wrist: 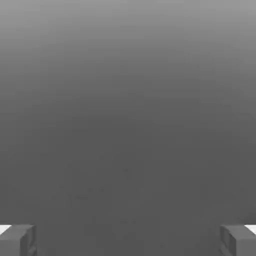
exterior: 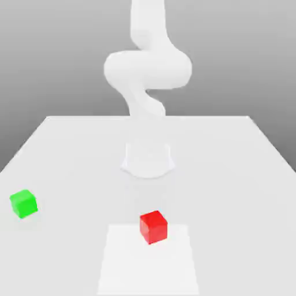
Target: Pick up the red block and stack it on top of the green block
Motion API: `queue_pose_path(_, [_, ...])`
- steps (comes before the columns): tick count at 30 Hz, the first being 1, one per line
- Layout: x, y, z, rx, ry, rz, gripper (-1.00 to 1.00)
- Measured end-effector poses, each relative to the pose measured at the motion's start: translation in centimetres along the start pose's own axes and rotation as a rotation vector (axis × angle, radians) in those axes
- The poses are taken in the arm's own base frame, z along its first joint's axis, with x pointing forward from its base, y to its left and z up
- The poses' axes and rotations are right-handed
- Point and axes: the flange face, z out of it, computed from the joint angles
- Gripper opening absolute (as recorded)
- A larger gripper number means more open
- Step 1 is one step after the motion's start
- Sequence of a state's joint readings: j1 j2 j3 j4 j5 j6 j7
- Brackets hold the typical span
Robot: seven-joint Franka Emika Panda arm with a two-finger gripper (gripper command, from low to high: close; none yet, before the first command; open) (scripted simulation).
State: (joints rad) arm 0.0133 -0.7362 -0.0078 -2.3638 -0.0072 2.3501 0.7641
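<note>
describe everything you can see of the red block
The red block is a small bright red cube with plain, smooth, matte-looking faces. It sits flat and upright on the white table, turned slightly so a corner edge faces the camera, its top face lighter than its sides. It lies near the front of the table, on a paler rectangular patch. Nothing but the table touches it.
</note>
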Motion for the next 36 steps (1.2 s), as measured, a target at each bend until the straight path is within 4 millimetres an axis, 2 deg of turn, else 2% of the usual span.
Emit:
queue_pose_path(4, [-3.0,2.5,9.8,-0.094,-0.116,-0.084,0.0])
queue_pose_path(9, [-8.7,7.4,19.9,-0.199,-0.27,-0.189,0.0])
queue_pose_path(13, [-14.8,12.8,26.1,-0.28,-0.41,-0.277,0.0])
queue_pose_path(18, [-23.7,20.9,32.0,-0.369,-0.594,-0.386,0.0])
queue_pose_path(20, [-25.4,22.3,33.6,-0.377,-0.615,-0.401,0.0])
queue_pose_path(24, [-27.3,24.3,36.1,-0.381,-0.619,-0.401,0.0])
queue_pose_path(25, [-27.5,24.5,36.4,-0.381,-0.619,-0.401,-1.0])
queue_pose_path(31, [-27.7,24.6,36.6,-0.382,-0.62,-0.401,-1.0])
queue_pose_path(36, [-26.0,23.1,34.3,-0.382,-0.62,-0.4,-1.0])
